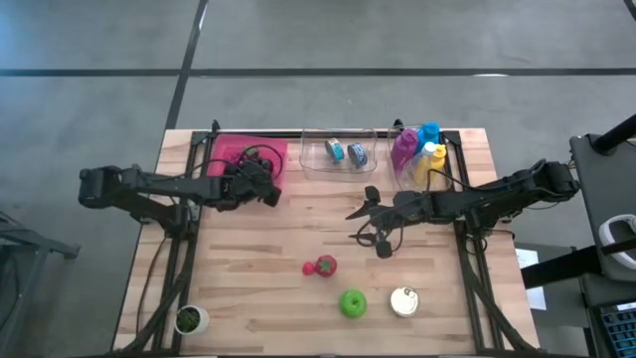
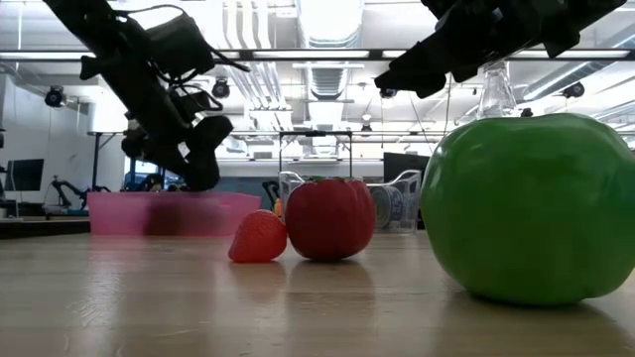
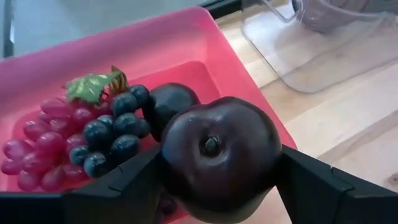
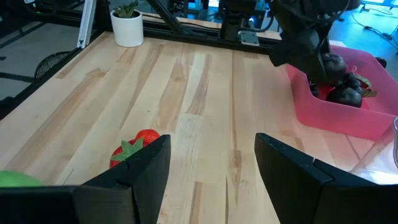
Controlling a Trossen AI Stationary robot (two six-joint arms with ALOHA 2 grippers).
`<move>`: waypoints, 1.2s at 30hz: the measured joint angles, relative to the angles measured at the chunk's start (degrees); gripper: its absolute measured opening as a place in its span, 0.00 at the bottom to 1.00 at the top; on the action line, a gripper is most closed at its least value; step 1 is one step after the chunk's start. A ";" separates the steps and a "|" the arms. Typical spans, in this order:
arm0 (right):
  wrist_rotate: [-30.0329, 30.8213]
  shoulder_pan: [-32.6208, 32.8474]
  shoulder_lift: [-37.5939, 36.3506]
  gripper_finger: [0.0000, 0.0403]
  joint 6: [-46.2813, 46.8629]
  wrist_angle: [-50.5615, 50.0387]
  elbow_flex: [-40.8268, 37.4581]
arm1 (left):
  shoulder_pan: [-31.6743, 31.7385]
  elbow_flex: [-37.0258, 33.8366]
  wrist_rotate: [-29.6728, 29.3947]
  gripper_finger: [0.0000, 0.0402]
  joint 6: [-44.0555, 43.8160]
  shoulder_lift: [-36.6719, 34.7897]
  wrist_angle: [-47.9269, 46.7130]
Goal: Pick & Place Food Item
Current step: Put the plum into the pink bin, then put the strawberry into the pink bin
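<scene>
Nearest the front edge of the counter [image 1: 248,308], around six o'clock, sit a green apple [image 1: 353,303] and a tin [image 1: 403,301], with a potted plant [image 1: 190,319] out at seven o'clock. Just up from the apple lie a tomato [image 1: 325,266] and a strawberry [image 1: 309,268], touching each other.

Past centre, toward three o'clock, the right gripper [image 4: 211,165] hangs above bare wood with its fingers spread and nothing between them. It waits; if it swung toward nine o'clock it could meet the other arm, but nothing suggests that yet.

The risk lies farther back, at ten o'clock. The left gripper [image 3: 217,180] has its fingers [image 3: 134,180] pinching a dark plum [image 3: 219,157] from both sides, at the near rim of the pink tray [image 3: 236,68]. Grapes [image 3: 81,137] with a leaf and another dark fruit [image 3: 168,102] already lie in the tray, close to the plum.

Judging from this, the plum sits close to the tray wall. Released here, a round, smooth fruit could hit the rim and roll out onto the counter, or land on the piled fruit and bounce off. Carrying it deeper over open tray floor would be safer. Dropping lower risks the fingers catching the rim and shoving the tray.

At twelve o'clock stand a clear bin [image 1: 338,151] and, between one and two o'clock, bottles [image 1: 419,151], well clear.
</scene>
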 joint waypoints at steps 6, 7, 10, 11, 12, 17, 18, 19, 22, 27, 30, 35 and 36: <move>0.00 -0.01 0.00 0.57 0.00 0.02 0.00 | 0.36 -0.98 1.05 0.81 3.06 0.01 3.56; 0.00 -0.01 -0.02 0.57 0.00 0.00 0.00 | 0.36 -1.07 1.07 0.84 3.33 0.00 3.90; 0.00 0.00 0.00 0.57 0.00 0.01 0.00 | 0.38 -1.07 1.04 0.95 4.24 0.00 3.81; 0.00 -0.02 0.00 0.57 0.00 0.02 0.00 | 0.38 -1.07 1.04 0.97 4.50 0.02 3.79; 0.00 -0.02 0.00 0.57 0.00 0.00 0.00 | 0.38 -1.07 1.04 0.98 4.50 0.00 3.81; 0.00 -0.02 -0.01 0.57 0.00 0.01 0.00 | 0.37 -0.95 1.49 0.94 7.33 -0.05 4.08; 0.00 -0.01 -0.01 0.57 0.00 0.00 0.00 | 0.27 -0.85 1.86 0.93 8.80 -0.15 4.14; 0.00 -0.02 0.00 0.57 0.00 0.02 0.00 | 0.14 -0.61 2.68 0.93 9.98 -0.22 4.13; 0.00 -0.02 0.00 0.57 0.00 0.00 0.00 | -0.61 0.44 5.81 0.93 13.19 -0.24 4.21; 0.00 -0.01 0.00 0.57 0.00 0.01 0.00 | -4.60 2.60 9.73 0.94 18.88 -0.24 4.21; 0.00 -0.01 0.00 0.57 0.00 0.00 0.00 | -8.43 3.74 11.55 0.95 22.52 -0.28 4.67; 0.00 -0.01 0.00 0.57 0.00 0.00 0.00 | -16.51 4.69 14.87 0.99 30.26 0.10 6.75; 0.00 -0.01 0.00 0.57 0.00 0.01 0.00 | -18.06 4.74 14.97 0.99 31.26 0.34 7.46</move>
